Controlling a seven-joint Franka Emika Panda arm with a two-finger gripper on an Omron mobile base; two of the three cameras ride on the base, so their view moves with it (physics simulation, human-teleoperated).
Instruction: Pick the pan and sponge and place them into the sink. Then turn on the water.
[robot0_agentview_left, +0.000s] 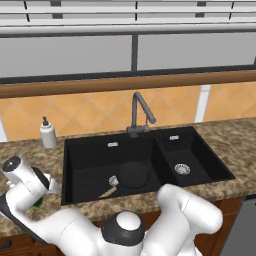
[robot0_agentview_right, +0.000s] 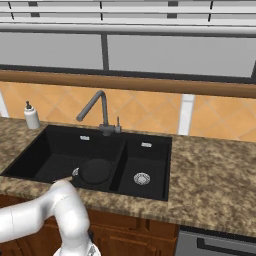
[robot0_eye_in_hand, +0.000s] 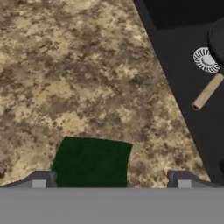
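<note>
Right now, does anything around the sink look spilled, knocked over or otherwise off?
Nothing stands out. The pan lies flat in the sink's larger basin, the sponge sits flat on the counter beside it, the soap bottle stands upright, and no water runs from the faucet.

A home kitchen: granite counter (robot0_agentview_right: 215, 175), black double-basin sink (robot0_agentview_left: 90, 160) with gooseneck faucet (robot0_agentview_left: 140, 112), orange tiled backsplash (robot0_agentview_right: 150, 112), soap dispenser (robot0_agentview_left: 48, 133)

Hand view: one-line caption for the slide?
Open end effector poised above the green sponge on the speckled counter, beside the sink where the pan lies, handle toward the camera.
</note>
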